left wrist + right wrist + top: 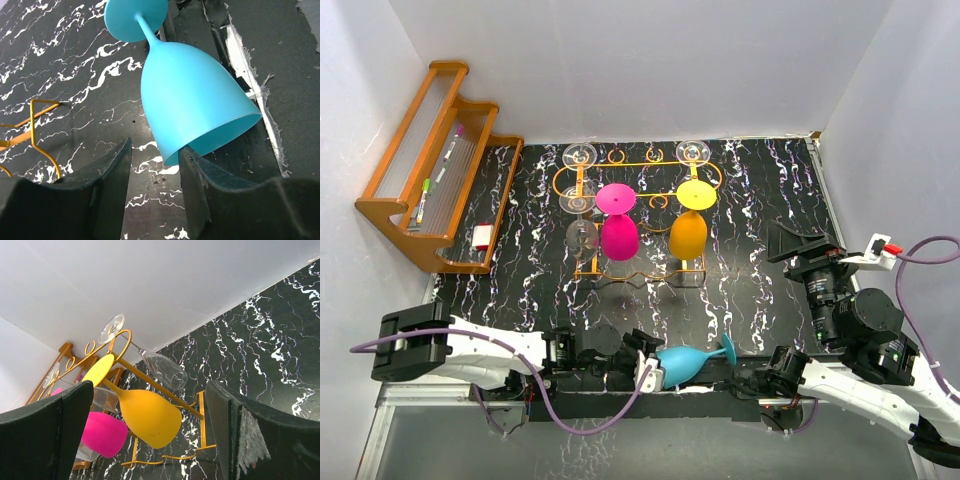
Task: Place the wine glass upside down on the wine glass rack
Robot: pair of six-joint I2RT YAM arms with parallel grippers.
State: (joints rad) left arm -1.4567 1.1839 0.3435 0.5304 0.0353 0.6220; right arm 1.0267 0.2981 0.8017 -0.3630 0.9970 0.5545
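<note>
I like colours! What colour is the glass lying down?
Light blue; the wine glass shows best in the left wrist view.

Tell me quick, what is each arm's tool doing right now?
Left tool: open, at the rim of the blue wine glass, not clamping it.
Right tool: open, empty.

White walls [620,60], black marbled tabletop [760,200]

Solid turquoise is the wine glass [195,100] before my black left fingers [107,200]. The tabletop [760,200] is black, veined white like marble. At twelve o'clock the wine glass rack [155,385] is orange wire, bearing a magenta glass [618,237] and an amber-yellow glass [687,235].
</note>
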